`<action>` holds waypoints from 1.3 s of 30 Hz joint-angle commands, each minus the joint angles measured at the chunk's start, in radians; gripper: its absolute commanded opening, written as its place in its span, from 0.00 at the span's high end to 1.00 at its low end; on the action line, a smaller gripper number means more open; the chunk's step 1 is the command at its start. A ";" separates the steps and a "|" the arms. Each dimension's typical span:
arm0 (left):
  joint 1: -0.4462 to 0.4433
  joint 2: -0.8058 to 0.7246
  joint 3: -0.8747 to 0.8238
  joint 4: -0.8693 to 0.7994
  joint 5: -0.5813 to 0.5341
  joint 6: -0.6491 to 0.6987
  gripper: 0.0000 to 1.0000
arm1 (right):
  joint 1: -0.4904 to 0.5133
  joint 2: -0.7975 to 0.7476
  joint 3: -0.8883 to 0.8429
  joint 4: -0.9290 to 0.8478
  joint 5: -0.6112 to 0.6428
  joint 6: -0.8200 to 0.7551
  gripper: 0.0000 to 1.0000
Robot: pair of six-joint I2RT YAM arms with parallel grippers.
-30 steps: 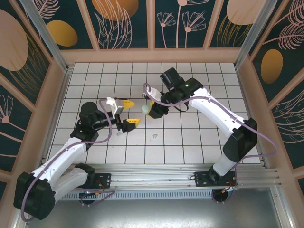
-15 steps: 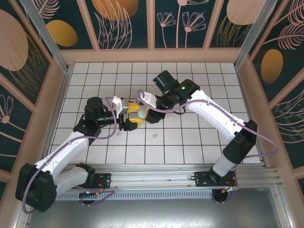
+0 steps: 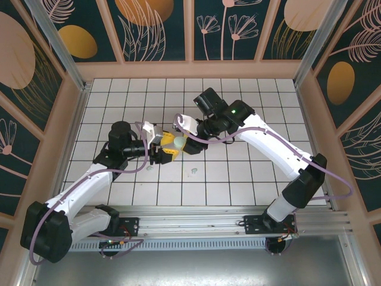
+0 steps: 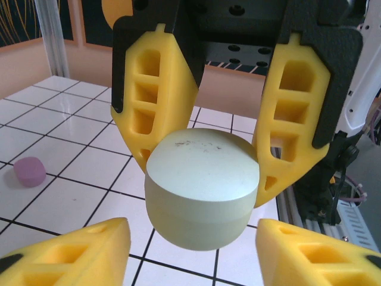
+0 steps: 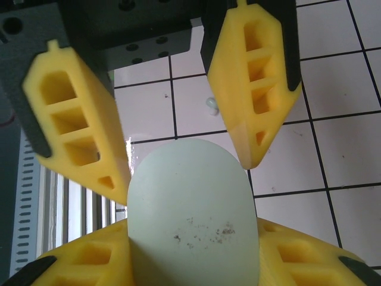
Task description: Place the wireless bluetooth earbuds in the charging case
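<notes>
Case: a mint puck held aloft over the middle of the tiles, lid shut as far as I can see.
Right gripper: pinches the case across its width.
Left gripper: its fingers flank the case's free end, touching or just beside it; I can't tell whether they press.
Buds: left bud lies at 7 o'clock of the case and right bud at 5 o'clock, both on the tiles and apart from it.
Handling: I'd judge the case light, hard, smooth and rounded, so it may slip. The buds look tiny and likely to skitter.
Hold: the case by its flat sides; a bud by a fingertip pinch.
Left wrist view: shows a seam round the case and a purple block at 9 o'clock.
Right wrist view: shows the case's scuffed face and a pale bud at 12 o'clock.
</notes>
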 commanded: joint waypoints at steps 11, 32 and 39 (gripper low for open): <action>-0.005 0.019 0.027 0.046 0.058 -0.038 0.42 | 0.007 -0.021 -0.010 0.000 -0.005 -0.020 0.74; -0.005 0.025 0.028 0.062 0.066 -0.056 0.42 | 0.020 -0.014 -0.022 0.003 -0.005 -0.018 0.75; -0.005 0.032 0.028 0.074 0.076 -0.068 0.48 | 0.034 -0.007 -0.015 0.006 -0.012 -0.015 0.75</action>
